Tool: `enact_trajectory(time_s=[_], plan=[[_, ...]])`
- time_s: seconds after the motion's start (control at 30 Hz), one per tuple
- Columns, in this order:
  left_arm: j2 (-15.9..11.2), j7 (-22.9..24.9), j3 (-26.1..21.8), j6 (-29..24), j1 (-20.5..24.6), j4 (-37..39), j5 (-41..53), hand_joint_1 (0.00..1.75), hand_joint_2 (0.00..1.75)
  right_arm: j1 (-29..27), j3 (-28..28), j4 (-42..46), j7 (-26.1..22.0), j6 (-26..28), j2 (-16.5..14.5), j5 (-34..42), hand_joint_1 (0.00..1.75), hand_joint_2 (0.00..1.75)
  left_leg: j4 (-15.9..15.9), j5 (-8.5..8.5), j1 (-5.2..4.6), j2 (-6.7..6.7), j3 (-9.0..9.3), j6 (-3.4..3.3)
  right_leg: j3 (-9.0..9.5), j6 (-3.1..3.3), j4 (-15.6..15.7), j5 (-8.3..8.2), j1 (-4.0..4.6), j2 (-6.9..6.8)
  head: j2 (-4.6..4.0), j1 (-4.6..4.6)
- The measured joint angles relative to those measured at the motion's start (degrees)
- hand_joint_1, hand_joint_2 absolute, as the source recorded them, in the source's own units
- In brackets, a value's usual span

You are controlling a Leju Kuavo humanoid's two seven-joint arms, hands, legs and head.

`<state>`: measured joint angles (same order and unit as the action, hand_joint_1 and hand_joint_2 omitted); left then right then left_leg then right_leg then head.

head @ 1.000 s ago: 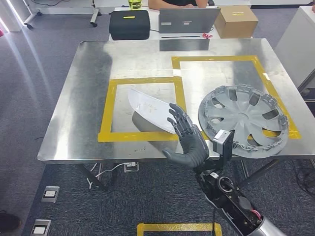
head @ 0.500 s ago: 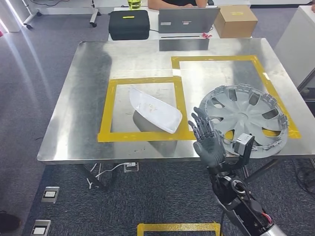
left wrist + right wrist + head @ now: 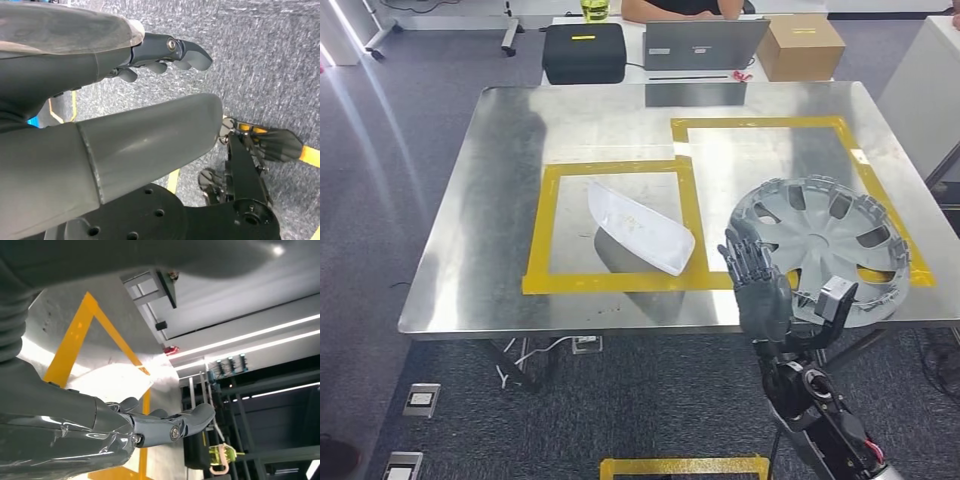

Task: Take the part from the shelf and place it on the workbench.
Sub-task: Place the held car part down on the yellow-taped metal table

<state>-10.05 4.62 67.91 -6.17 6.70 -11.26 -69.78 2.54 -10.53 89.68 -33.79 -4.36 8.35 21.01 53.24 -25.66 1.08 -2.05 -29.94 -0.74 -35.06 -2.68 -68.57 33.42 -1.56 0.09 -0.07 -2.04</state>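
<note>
The white curved part (image 3: 641,228) lies on the steel workbench (image 3: 501,200), inside the yellow taped square (image 3: 539,230), with nothing touching it. My right hand (image 3: 758,285) is raised at the bench's front edge, to the right of the part and apart from it. Its fingers are spread and it holds nothing. In the right wrist view the same hand (image 3: 113,430) stretches out over the yellow tape (image 3: 81,327). My left hand (image 3: 124,145) hangs over the grey carpet with its fingers slightly bent and nothing in it.
A grey wheel cover (image 3: 822,240) lies on the bench just behind my right hand, inside a second taped outline (image 3: 773,125). Beyond the bench stand a black case (image 3: 583,50), a laptop (image 3: 705,42) and a cardboard box (image 3: 799,45), where a person (image 3: 682,8) sits.
My right hand has drawn away from the white part, moving right and back toward the bench's front edge. The part stays lying in the taped square.
</note>
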Motion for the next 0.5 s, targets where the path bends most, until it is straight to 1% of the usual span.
enact_trajectory(time_s=[0.03, 0.07, 0.1, 0.13, 0.17, 0.2, 0.23, 0.27, 0.3, 0.33, 0.37, 0.4, 0.43, 0.47, 0.5], plan=[[0.03, -0.02, 0.0, 0.0, 0.01, 0.0, 0.01, 0.0, 0.0, 0.0, 0.04, 0.01, -0.08, -0.4, 0.0, 0.22, 0.0, 0.0, 0.15, -0.37, 0.18, -0.22, 0.43, 0.39, 1.41, -0.27, 3.91, -2.82, -0.25, -0.5, 0.0, -0.14], [-0.03, -0.03, 0.0, 0.0, 0.05, 0.01, 0.01, 0.0, 0.0, 0.04, 0.05, 0.02, -0.16, -0.76, 0.0, 0.39, 0.0, 0.0, 0.38, -0.77, 0.24, -0.43, 0.77, 0.84, 2.87, -0.53, 7.73, -4.82, -0.26, -1.22, 0.0, -0.37], [-0.09, -0.04, 0.0, -0.01, 0.11, 0.02, 0.02, 0.0, 0.0, 0.08, 0.06, 0.05, -0.22, -0.99, 0.0, 0.5, 0.0, 0.0, 0.7, -1.11, 0.17, -0.6, 0.95, 1.27, 3.94, -0.42, 10.62, -6.08, -0.29, -1.81, 0.0, -0.6], [-0.13, -0.05, 0.0, -0.01, 0.15, 0.03, 0.03, 0.0, 0.0, 0.1, 0.05, 0.1, -0.24, -1.15, 0.0, 0.59, 0.0, 0.0, 0.89, -1.31, 0.04, -0.8, 1.02, 1.69, 4.47, -0.18, 12.17, -6.51, -0.2, -2.2, 0.0, -0.64], [-0.16, -0.04, 0.01, -0.02, 0.18, 0.03, 0.04, 0.0, 0.0, 0.12, 0.04, 0.14, -0.28, -1.31, 0.0, 0.67, 0.0, 0.0, 0.97, -1.35, -0.09, -1.05, 1.02, 2.03, 4.55, 0.23, 12.42, -6.24, 0.01, -2.18, 0.0, -0.53], [-0.11, -0.04, 0.01, -0.02, 0.19, 0.03, 0.06, 0.0, 0.0, 0.13, 0.03, 0.2, -0.33, -1.5, 0.0, 0.75, 0.0, 0.0, 0.98, -1.33, -0.11, -1.36, 1.01, 2.3, 4.53, 0.78, 12.44, -6.34, 0.02, -1.8, 0.0, -0.29], [-0.05, -0.03, 0.02, -0.02, 0.19, 0.03, 0.08, 0.0, 0.0, 0.14, 0.01, 0.27, -0.39, -1.74, 0.0, 0.87, 0.0, 0.0, 0.98, -1.41, -0.01, -1.53, 1.04, 2.57, 4.57, 1.13, 12.44, -6.42, 0.07, -1.41, 0.0, -0.02], [-0.03, -0.03, 0.02, -0.02, 0.24, 0.03, 0.09, 0.0, 0.0, 0.18, -0.03, 0.39, -0.5, -2.03, 0.0, 0.98, 0.0, 0.0, 1.59, -1.92, 0.09, -1.26, 0.83, 2.8, 4.63, 1.43, 12.48, -6.5, 0.06, -1.02, 0.0, 0.21], [-0.01, -0.03, 0.02, -0.02, 0.33, 0.03, 0.11, 0.0, 0.0, 0.24, -0.07, 0.56, -0.59, -2.29, 0.0, 1.1, 0.0, 0.0, 3.28, -3.0, 0.18, -0.7, 0.07, 2.98, 4.62, 1.68, 12.55, -6.59, 0.01, -0.67, 0.0, 0.52], [0.0, -0.03, 0.01, -0.02, 0.41, 0.03, 0.13, 0.0, 0.0, 0.29, -0.12, 0.71, -0.67, -2.51, 0.0, 1.22, 0.0, 0.0, 6.19, -4.59, 0.22, 0.04, -1.37, 3.11, 4.61, 1.91, 12.61, -6.62, -0.02, -0.36, 0.0, 0.96], [-0.01, -0.04, 0.01, -0.02, 0.45, 0.03, 0.15, 0.0, 0.0, 0.34, -0.15, 0.82, -0.73, -2.68, 0.0, 1.29, 0.0, 0.0, 10.09, -6.42, 0.17, 0.72, -3.41, 3.14, 4.56, 2.08, 12.61, -6.62, 0.05, -0.03, 0.0, 1.45], [-0.01, -0.04, 0.0, -0.02, 0.42, 0.03, 0.16, 0.0, 0.0, 0.37, -0.19, 0.87, -0.78, -2.8, 0.0, 1.37, 0.0, 0.0, 14.13, -7.88, 0.1, 1.09, -5.67, 3.1, 4.51, 2.26, 12.61, -6.61, 0.18, 0.33, 0.0, 1.87], [-0.01, -0.04, 0.01, -0.02, 0.32, 0.03, 0.16, 0.0, 0.0, 0.38, -0.23, 0.91, -0.82, -2.88, 0.0, 1.44, 0.0, 0.0, 17.09, -8.51, 0.01, 1.3, -7.49, 2.97, 4.52, 2.41, 12.61, -6.57, 0.34, 0.77, 0.0, 2.14], [-0.01, -0.04, 0.01, -0.02, 0.2, 0.03, 0.17, 0.0, 0.0, 0.37, -0.28, 1.04, -0.88, -2.97, 0.0, 1.48, 0.0, 0.0, 18.03, -7.95, -0.1, 1.49, -8.4, 2.7, 4.59, 2.52, 12.61, -6.53, 0.54, 1.28, 0.0, 2.3], [-0.01, -0.04, 0.02, -0.02, 0.12, 0.03, 0.18, 0.0, 0.0, 0.37, -0.33, 1.24, -0.93, -3.06, 0.0, 1.56, 0.0, 0.0, 16.67, -6.26, -0.26, 1.74, -8.23, 2.28, 4.71, 2.6, 12.61, -6.49, 0.74, 1.83, 0.0, 2.39]])
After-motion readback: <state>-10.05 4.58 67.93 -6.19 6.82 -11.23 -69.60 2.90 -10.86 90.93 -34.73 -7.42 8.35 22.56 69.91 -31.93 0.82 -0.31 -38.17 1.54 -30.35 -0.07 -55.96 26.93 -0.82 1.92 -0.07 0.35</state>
